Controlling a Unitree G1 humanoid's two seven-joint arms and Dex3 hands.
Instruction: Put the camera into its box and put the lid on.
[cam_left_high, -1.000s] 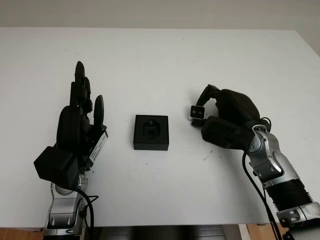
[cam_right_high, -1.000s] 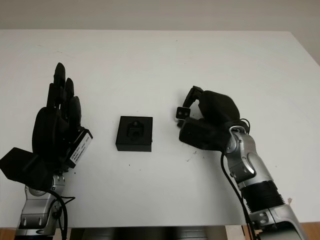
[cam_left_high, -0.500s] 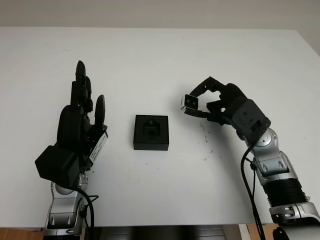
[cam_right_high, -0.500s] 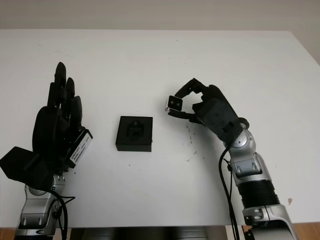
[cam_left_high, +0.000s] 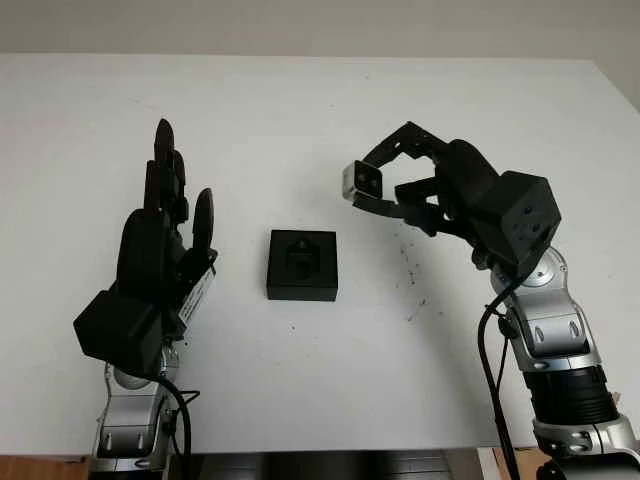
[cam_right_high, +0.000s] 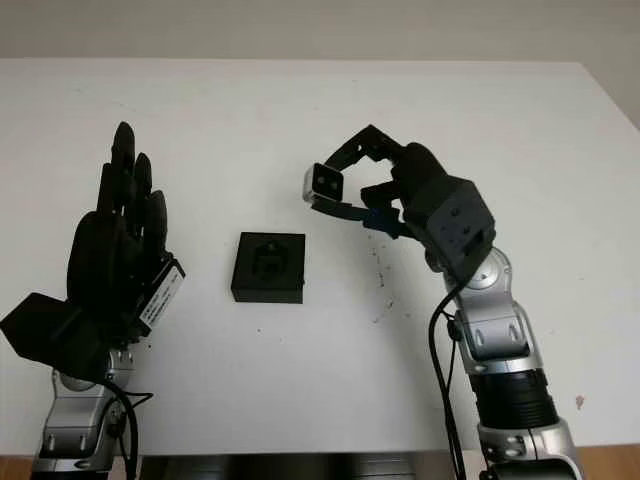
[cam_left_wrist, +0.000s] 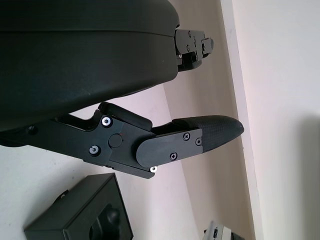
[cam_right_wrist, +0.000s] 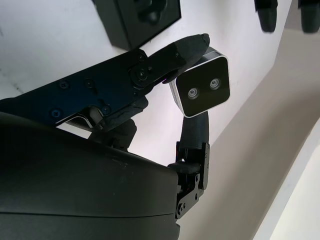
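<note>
The right hand (cam_left_high: 400, 190) is pinching the small silver cube camera (cam_left_high: 361, 181) above the white counter (cam_left_high: 300, 110), not yet over the open black square box (cam_left_high: 302, 264); the open left hand (cam_left_high: 160, 250) is idling beside it.

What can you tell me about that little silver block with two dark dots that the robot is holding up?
The small silver camera is a boxy block with a silvery, metal-looking shell and a dark front face carrying two round lenses side by side. The right hand pinches it between black fingertips, lifted above the white table, touching nothing else. It hangs to the right of the open black box and farther from the robot, its lens face turned toward the head camera.
</note>
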